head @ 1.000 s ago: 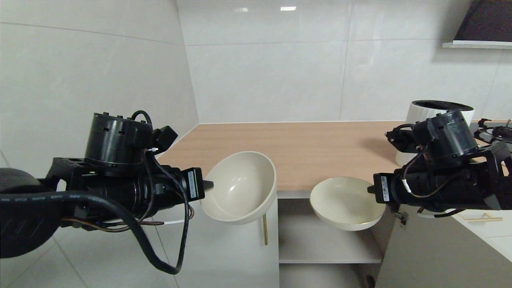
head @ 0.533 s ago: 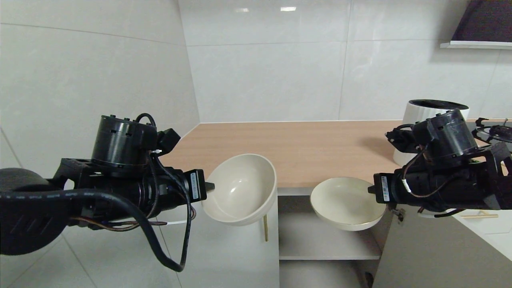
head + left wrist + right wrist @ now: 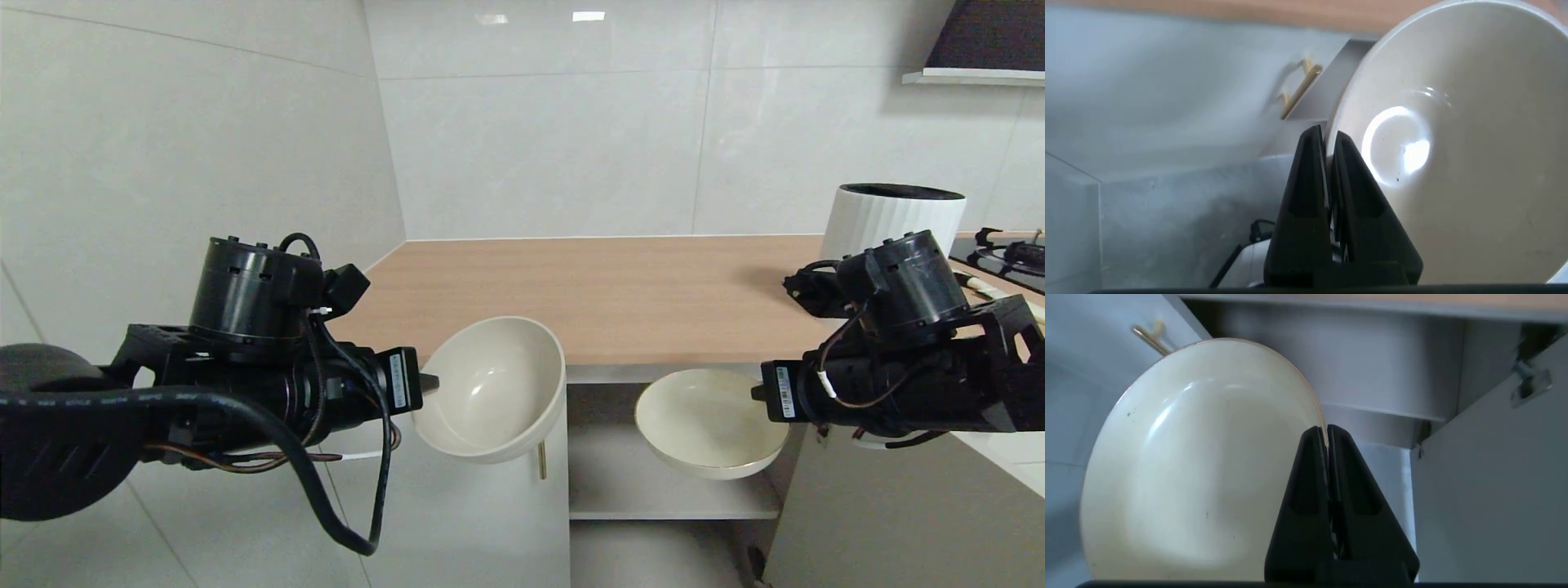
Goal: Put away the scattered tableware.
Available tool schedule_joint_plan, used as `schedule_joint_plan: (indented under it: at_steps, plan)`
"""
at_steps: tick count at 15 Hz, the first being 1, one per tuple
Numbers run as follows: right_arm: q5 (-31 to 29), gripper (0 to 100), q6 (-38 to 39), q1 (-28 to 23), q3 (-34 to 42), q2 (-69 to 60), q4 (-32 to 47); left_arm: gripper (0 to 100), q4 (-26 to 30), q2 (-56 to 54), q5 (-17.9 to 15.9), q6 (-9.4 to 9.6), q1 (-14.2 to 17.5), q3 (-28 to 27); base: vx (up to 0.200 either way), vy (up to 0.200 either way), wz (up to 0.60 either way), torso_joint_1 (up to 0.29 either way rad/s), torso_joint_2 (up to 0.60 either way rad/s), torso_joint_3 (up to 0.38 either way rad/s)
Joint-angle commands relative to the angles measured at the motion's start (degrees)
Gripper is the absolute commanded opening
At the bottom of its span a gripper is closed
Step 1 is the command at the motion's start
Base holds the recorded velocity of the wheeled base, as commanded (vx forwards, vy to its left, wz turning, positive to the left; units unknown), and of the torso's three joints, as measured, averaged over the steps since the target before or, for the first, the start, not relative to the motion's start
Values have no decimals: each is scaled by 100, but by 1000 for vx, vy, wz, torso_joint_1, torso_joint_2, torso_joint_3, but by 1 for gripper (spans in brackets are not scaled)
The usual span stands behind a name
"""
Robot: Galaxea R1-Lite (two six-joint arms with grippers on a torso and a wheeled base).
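My left gripper (image 3: 426, 381) is shut on the rim of a deep cream bowl (image 3: 491, 388), held tilted in the air in front of the counter's edge; the same bowl (image 3: 1454, 131) shows in the left wrist view with the gripper (image 3: 1329, 163) pinching its rim. My right gripper (image 3: 758, 392) is shut on the rim of a shallow cream plate (image 3: 706, 420), which hangs before the open cabinet. In the right wrist view the plate (image 3: 1200, 465) is gripped at its edge by the gripper (image 3: 1328, 453).
A wooden counter (image 3: 604, 294) runs along the tiled wall. Below it an open cabinet has a shelf (image 3: 637, 498) and an open door (image 3: 882, 506) on the right. A white ribbed container (image 3: 894, 216) and a stove burner (image 3: 1008, 253) stand at the counter's right.
The head view has shifted so the counter sits a little higher and farther. Both arms keep their hold; the plate has sunk slightly toward the cabinet opening.
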Motion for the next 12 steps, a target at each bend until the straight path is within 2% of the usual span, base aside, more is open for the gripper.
schedule_joint_plan:
  at_steps: [1,9,11,12]
  plan:
    - [1,0,-3,0,6,56,6,0,-2,37,1,-3,-1,1,0,0,0,-178,447,276]
    - [10,0,-3,-17,-3,188,-3,0,-2,89,1,-3,-1,1,0,0,0,-160,459,299]
    - [1,0,-12,-44,6,249,-126,0,-2,107,1,-3,-1,-8,0,0,0,-102,430,290]
    - [1,0,-12,-44,6,276,-152,0,-2,133,1,-3,-1,-8,0,0,0,22,149,-2]
